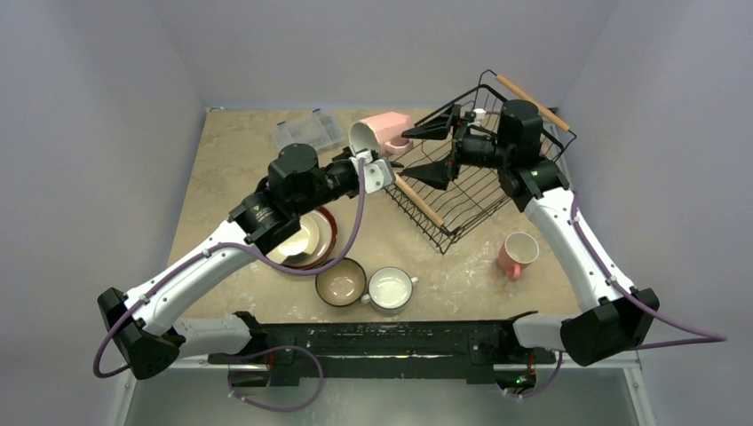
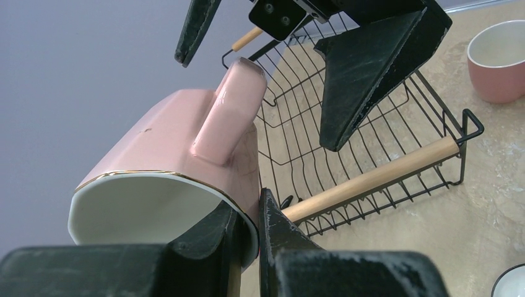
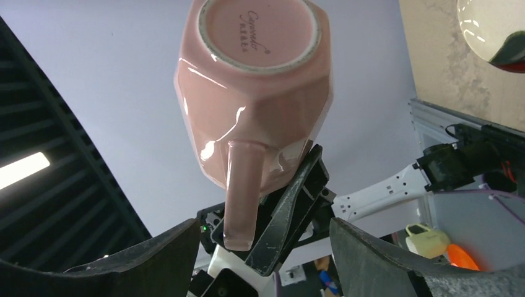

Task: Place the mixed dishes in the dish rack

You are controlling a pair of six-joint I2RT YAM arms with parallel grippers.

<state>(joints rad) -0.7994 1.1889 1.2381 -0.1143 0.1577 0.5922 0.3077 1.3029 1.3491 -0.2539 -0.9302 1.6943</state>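
Above the table's 12 o'clock side, a pink mug is pinched by its rim in the left gripper (tipped sideways, off the surface). The right gripper is spread, jaws either side of the mug's handle. The dish rack is noted at 2 o'clock, just beside.

Robotics test cell: plain lilac walls close in on a stone-patterned table to either side of the jaws and beyond them. Well behind the jaws, two robot arms are bolted to a black rail, each trailing a purple cable. The only household things are crockery, a clear plastic box and a wire dish rack, set out below the jaws.
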